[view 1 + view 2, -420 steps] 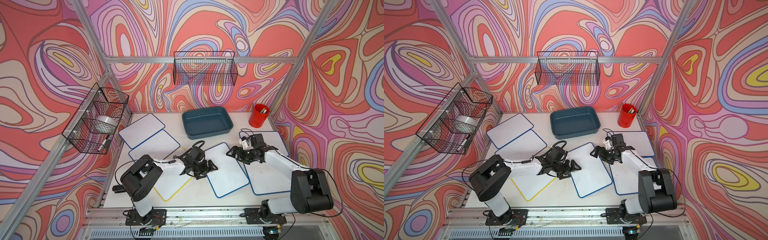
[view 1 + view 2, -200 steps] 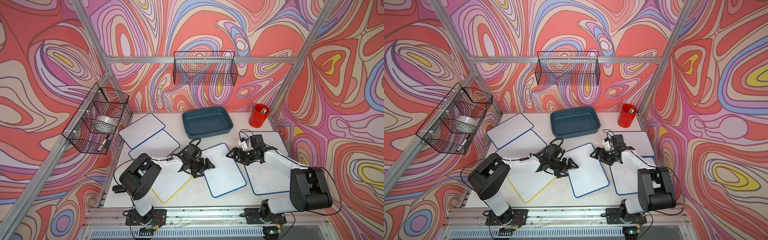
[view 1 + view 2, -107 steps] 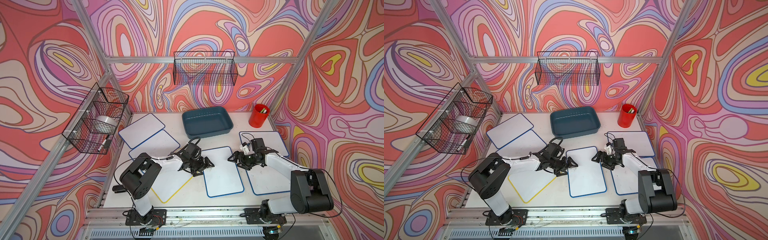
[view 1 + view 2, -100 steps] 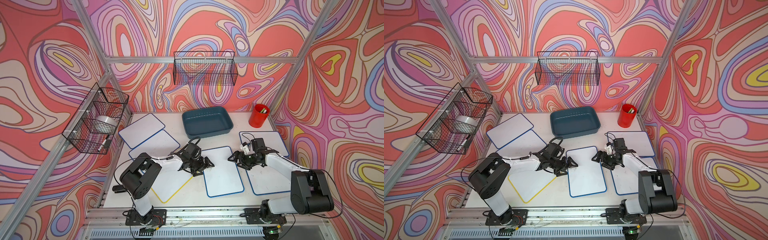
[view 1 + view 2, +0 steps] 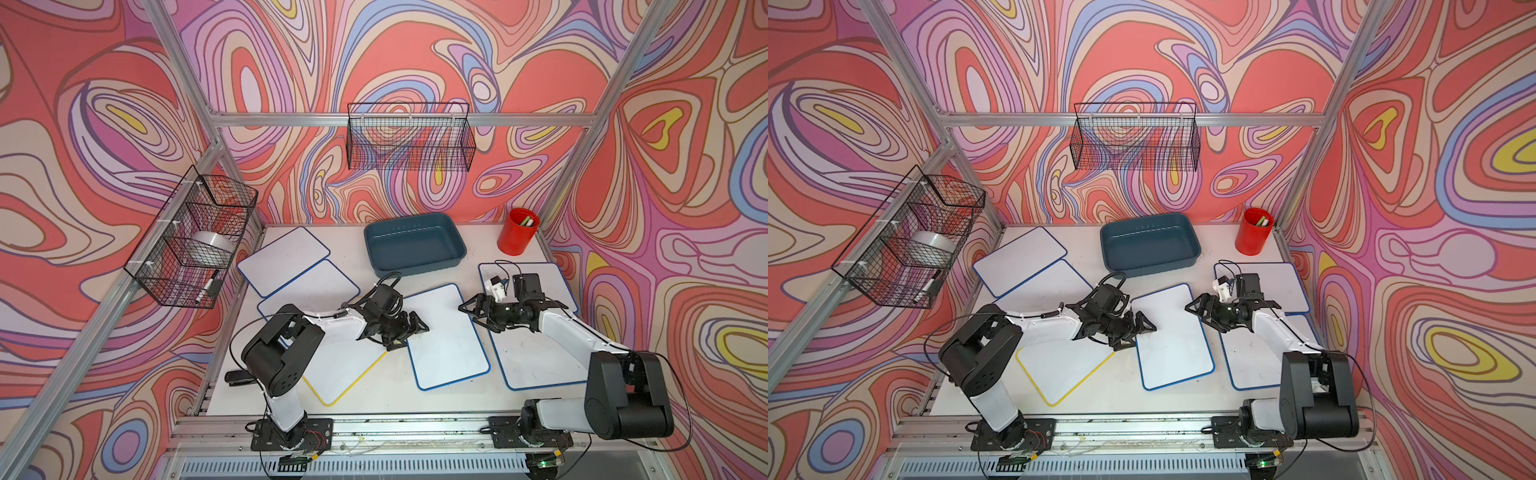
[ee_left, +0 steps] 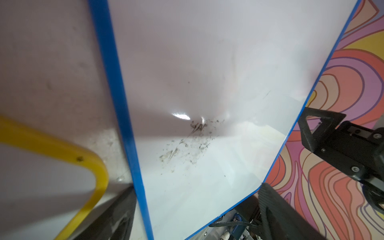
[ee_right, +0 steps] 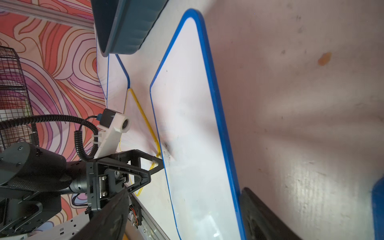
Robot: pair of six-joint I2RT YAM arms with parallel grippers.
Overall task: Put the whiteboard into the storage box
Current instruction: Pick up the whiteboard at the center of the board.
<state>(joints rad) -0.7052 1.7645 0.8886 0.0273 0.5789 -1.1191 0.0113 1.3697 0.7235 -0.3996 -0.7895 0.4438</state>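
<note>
Left claw [image 5: 409, 334] and right claw [image 5: 473, 316] stand open at opposite edges of the whiteboard [image 5: 446, 338] near the box [image 5: 419, 267], likely to lift it together.

In the left arm [image 5: 332, 326] and right arm [image 5: 569, 332], white shells are joined by black cylindrical housings. On the left gripper [image 5: 409, 336] and right gripper [image 5: 471, 316], black triangular open-frame fingers [image 6: 332, 121] are fitted. A white camera bracket [image 7: 113, 133] and corrugated black cable [image 7: 52, 118] are carried.
</note>
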